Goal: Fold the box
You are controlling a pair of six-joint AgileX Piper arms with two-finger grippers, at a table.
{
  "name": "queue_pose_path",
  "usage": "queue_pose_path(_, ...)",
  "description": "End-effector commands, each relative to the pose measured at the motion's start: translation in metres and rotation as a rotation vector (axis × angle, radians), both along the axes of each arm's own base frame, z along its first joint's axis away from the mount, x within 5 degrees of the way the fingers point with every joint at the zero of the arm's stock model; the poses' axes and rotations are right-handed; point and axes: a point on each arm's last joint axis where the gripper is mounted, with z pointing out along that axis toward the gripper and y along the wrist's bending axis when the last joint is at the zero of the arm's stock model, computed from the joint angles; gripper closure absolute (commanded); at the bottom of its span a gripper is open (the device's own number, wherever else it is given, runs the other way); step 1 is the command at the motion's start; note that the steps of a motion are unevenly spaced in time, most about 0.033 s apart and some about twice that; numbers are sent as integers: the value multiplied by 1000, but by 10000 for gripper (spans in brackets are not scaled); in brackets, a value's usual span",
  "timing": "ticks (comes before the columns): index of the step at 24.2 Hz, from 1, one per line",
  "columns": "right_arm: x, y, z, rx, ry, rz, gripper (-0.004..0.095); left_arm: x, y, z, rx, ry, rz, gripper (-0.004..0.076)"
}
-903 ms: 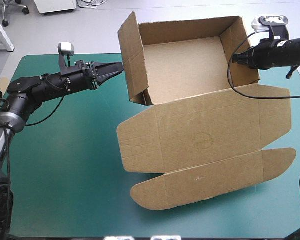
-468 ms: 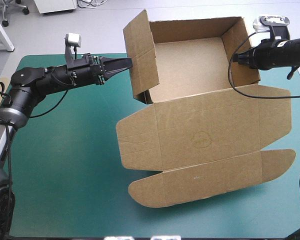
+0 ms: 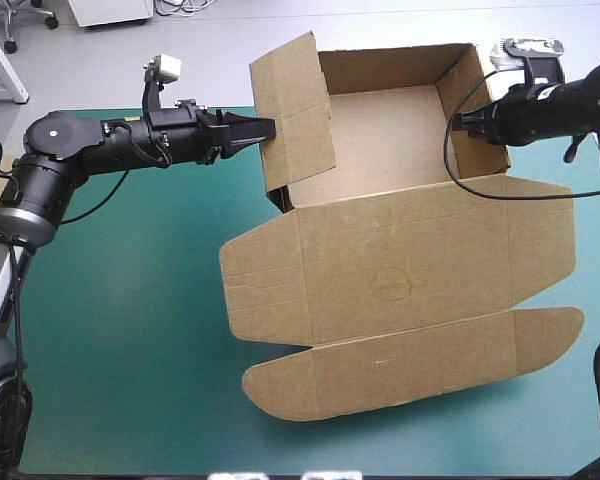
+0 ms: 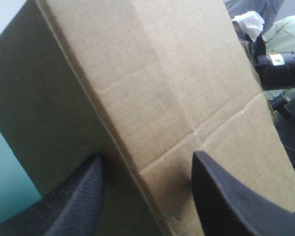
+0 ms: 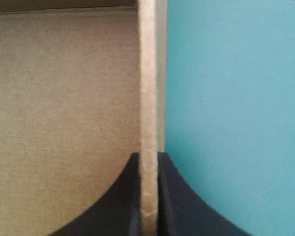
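The brown box [image 3: 380,125] stands as an open tray at the table's far side. Its lid [image 3: 400,265] lies flat toward the front, with a rounded tuck flap [image 3: 410,365] at its end. My left gripper [image 3: 265,130] is open, its black fingers [image 4: 83,196] set against the outside of the raised left side flap [image 3: 295,110]. In the left wrist view a fold ridge of that flap [image 4: 152,98] runs between the jaws of the left gripper [image 4: 146,156]. My right gripper [image 3: 460,122] is shut on the right wall [image 3: 475,100]. The right wrist view shows the wall's edge [image 5: 147,73] pinched in the right gripper [image 5: 147,155].
Teal-green cover [image 3: 130,330] lies bare on the left half of the table and along the front edge. The tuck flap reaches close to the table's front right. The tray's back wall stands over the far edge.
My left gripper has moved right and farther from me, pushing the left side flap inward. The whole box has slid slightly to the left. The right gripper keeps its hold on the right wall.
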Motion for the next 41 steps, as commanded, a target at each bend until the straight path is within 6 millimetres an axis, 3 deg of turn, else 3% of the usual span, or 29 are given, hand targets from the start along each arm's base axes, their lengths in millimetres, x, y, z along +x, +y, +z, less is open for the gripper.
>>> queue_pose_path(1, -15, 6, 30, 58, -118, -9, 911, -13, -1, 27, -53, -36, 7, 332)
queue_pose_path(11, -14, 17, 27, 82, -81, -10, 911, -12, 2, 21, 22, 16, 38, 332)
queue_pose_path(20, -1, 44, 6, 68, -7, 25, 911, -10, 7, 14, 119, 69, 86, 332)
queue_pose_path(25, 6, 64, -3, 101, 25, 37, 911, 2, 9, -8, 216, 178, 111, 332)
queue_pose_path(32, 9, 66, -8, 116, 57, 10, 911, 15, 18, 5, 365, 211, 182, 332)
queue_pose_path(41, 3, 88, -8, 109, 56, 38, 906, 32, 0, -7, 471, 248, 172, 337)
